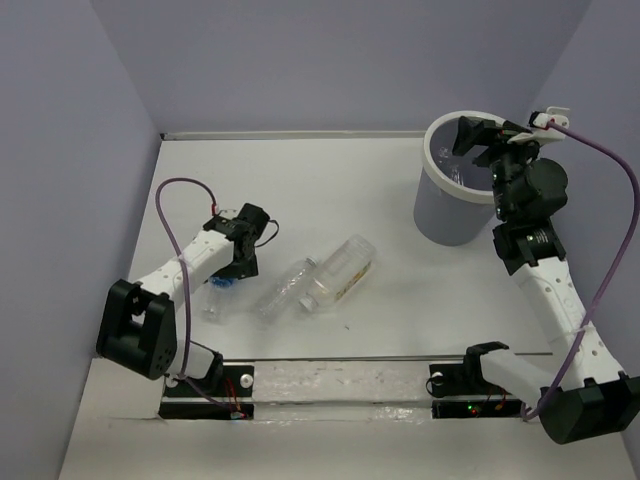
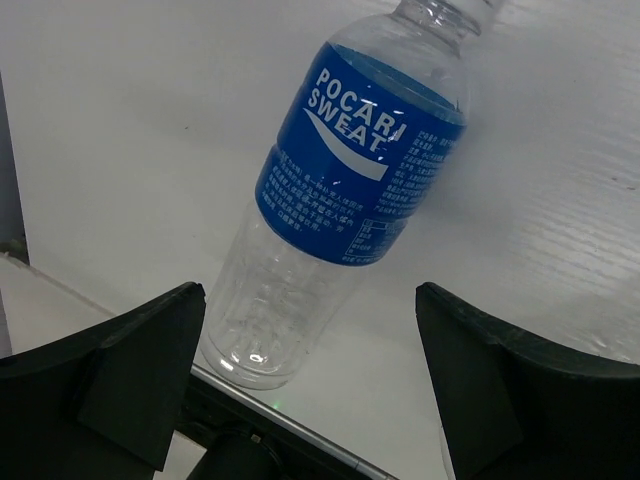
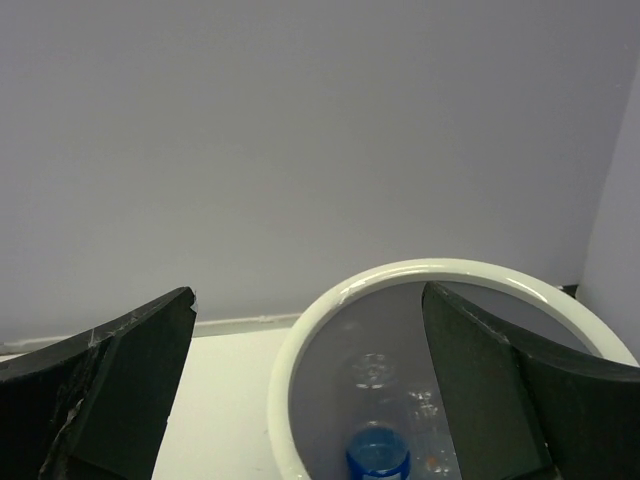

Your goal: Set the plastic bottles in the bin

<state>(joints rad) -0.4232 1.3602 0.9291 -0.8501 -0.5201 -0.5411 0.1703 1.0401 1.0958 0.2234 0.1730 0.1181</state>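
A clear bottle with a blue label (image 2: 350,170) lies on the white table just ahead of my left gripper (image 2: 310,380), which is open and empty with the bottle's base between its fingers' line. In the top view this bottle (image 1: 214,298) lies partly under the left gripper (image 1: 238,265). A bare clear bottle (image 1: 285,290) and a larger wide bottle with a yellowish label (image 1: 340,272) lie at mid-table. My right gripper (image 1: 483,148) hangs open and empty over the grey bin (image 1: 445,215). A bottle with a blue label (image 3: 378,455) lies inside the bin (image 3: 300,340).
Lilac walls close the table at the back and both sides. A metal rail (image 1: 350,358) runs along the near edge between the arm bases. Purple cables (image 1: 600,250) loop from each arm.
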